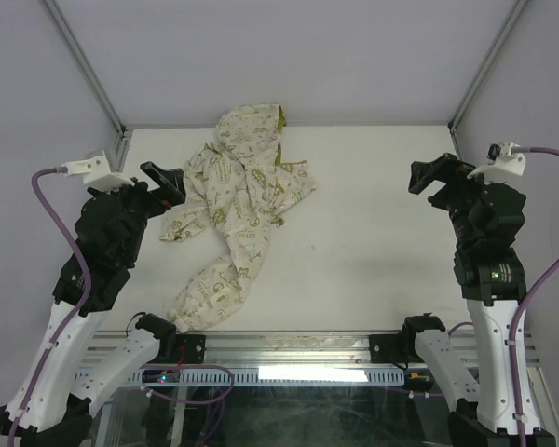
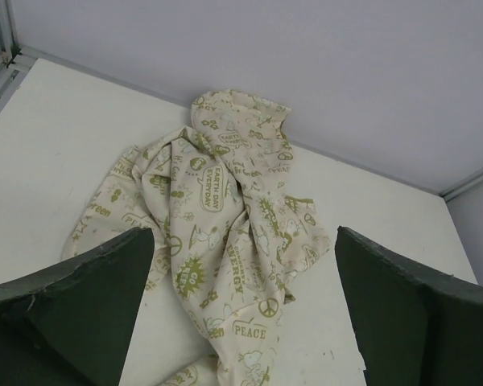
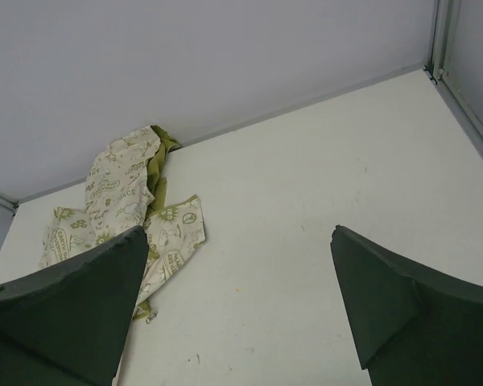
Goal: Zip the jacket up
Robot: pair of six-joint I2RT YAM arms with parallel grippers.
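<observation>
On the white table, jacket seemingly unzipped.

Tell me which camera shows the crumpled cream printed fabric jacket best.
Top external: the whole cream printed fabric jacket shows, hood to sleeve end. Left wrist is closer, but the picture's bottom edge cuts off its lower part. Right wrist catches only one edge with olive lining.

Jacket: cream, olive-green printed motifs and words all over, "PEACE" readable. Lining: olive-yellow. Surface: white. Walls: pale lavender-grey. My left gripper: fingers dark green-black. My right gripper: fingers the same colour. Cable: purple.
</observation>
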